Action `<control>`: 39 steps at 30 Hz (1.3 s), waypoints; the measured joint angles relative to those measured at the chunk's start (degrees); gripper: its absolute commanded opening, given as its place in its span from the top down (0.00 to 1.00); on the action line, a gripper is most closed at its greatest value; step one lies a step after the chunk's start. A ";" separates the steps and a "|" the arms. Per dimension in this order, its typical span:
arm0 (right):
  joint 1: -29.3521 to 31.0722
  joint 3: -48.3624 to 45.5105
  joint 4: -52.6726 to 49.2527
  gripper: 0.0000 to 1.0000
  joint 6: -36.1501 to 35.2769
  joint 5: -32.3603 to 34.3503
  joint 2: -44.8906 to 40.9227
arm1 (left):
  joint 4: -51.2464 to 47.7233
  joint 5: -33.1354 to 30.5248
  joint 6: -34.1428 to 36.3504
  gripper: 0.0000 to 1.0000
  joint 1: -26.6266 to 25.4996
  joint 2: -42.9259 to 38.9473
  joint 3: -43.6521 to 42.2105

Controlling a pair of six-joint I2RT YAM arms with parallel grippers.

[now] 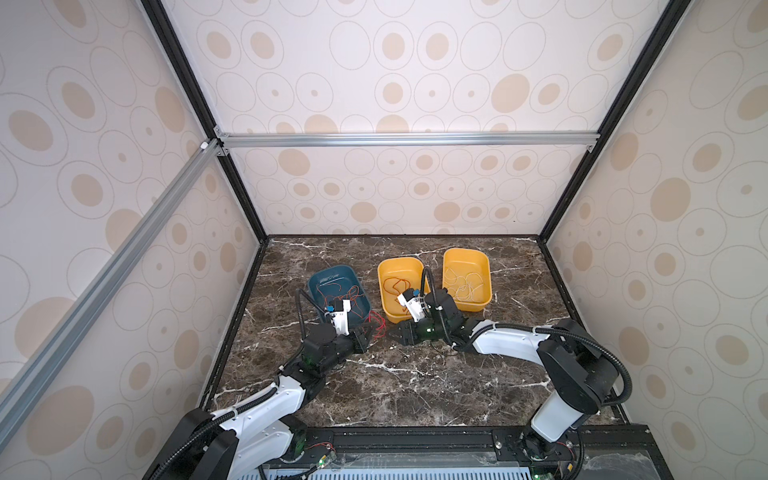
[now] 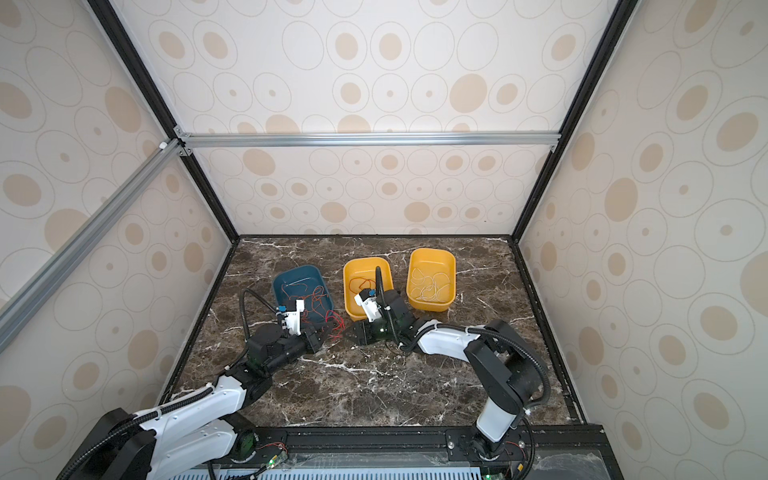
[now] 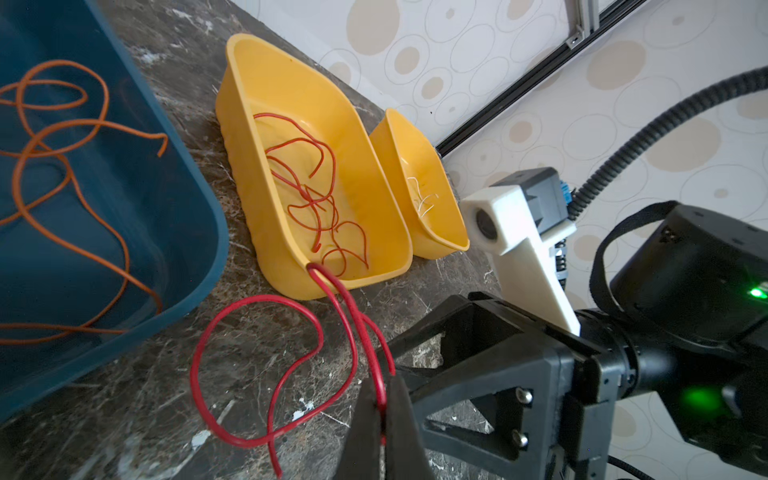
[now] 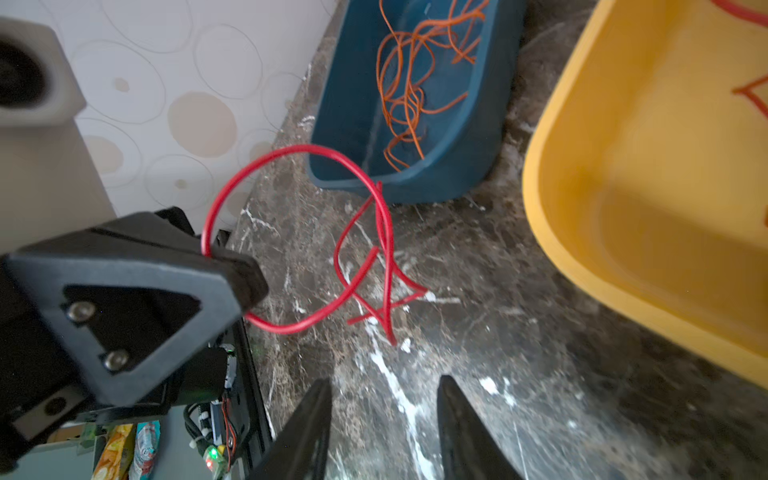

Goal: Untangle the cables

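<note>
A red cable (image 3: 257, 296) hangs in loops above the marble table between the two grippers, seen in both top views (image 1: 376, 322) (image 2: 336, 322). My left gripper (image 3: 382, 399) is shut on one strand of it, close to the table (image 1: 368, 332). Facing it, my right gripper (image 4: 384, 382) is open with nothing between its fingers, a short way from the red loops (image 4: 307, 146). Orange cables (image 4: 409, 83) curl in the blue tray (image 1: 332, 272). Red cables (image 3: 320, 208) lie in the middle yellow tray (image 1: 399, 266). White cables (image 1: 463, 286) lie in the right yellow tray (image 1: 465, 253).
The three trays stand in a row behind the grippers at mid-table. Patterned walls with a black frame enclose the back and sides. Thick black hoses arch over both wrists. Bare marble (image 1: 395, 382) stretches toward the front edge.
</note>
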 measured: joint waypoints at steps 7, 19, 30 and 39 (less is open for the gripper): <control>0.00 0.11 5.09 0.74 2.99 -1.14 4.55 | 0.31 0.33 -1.09 1.00 0.00 -0.98 0.00; 0.00 0.57 -0.74 0.98 -1.11 4.85 3.10 | 4.09 2.54 -2.67 1.00 0.00 -0.98 -0.13; -0.09 0.70 -12.61 1.00 -10.12 17.90 -2.89 | 9.68 5.92 -5.57 1.00 -0.04 -0.42 -0.72; -6.27 2.21 -15.45 1.00 -9.75 13.51 -6.16 | 12.09 8.92 -6.14 1.00 -0.07 1.84 -0.72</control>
